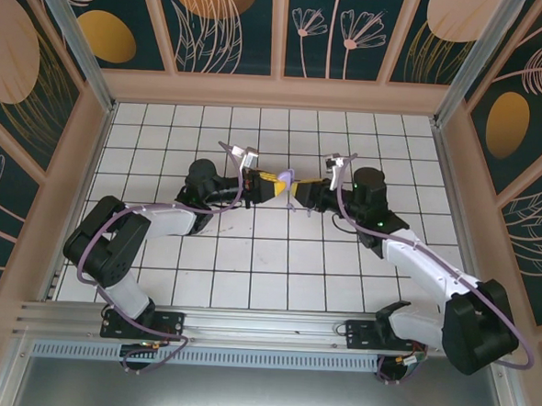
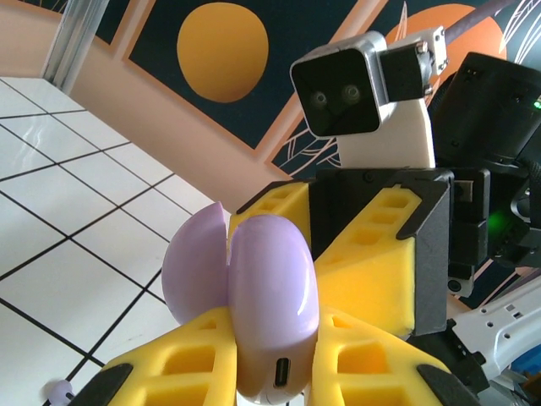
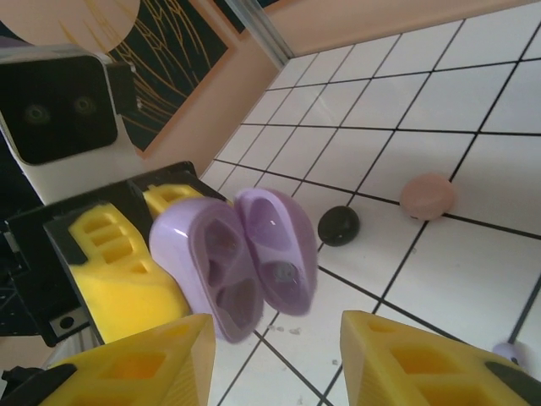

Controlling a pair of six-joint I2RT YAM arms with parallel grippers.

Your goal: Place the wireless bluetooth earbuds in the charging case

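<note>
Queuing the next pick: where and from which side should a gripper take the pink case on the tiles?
Take the pink case from straight above, I'd say, closing across its rounded sides, low near the tile. It lies flat and closed, a smooth dome, so the top offers no hold. The black case sits apart, leaving finger room.

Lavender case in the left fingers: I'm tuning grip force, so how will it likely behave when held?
Probably slippery: the lavender case looks glossy and rounded where the yellow fingers pinch it. Its open lid may swing shut if bumped. Likely rigid and light, a small hard shell.
</note>
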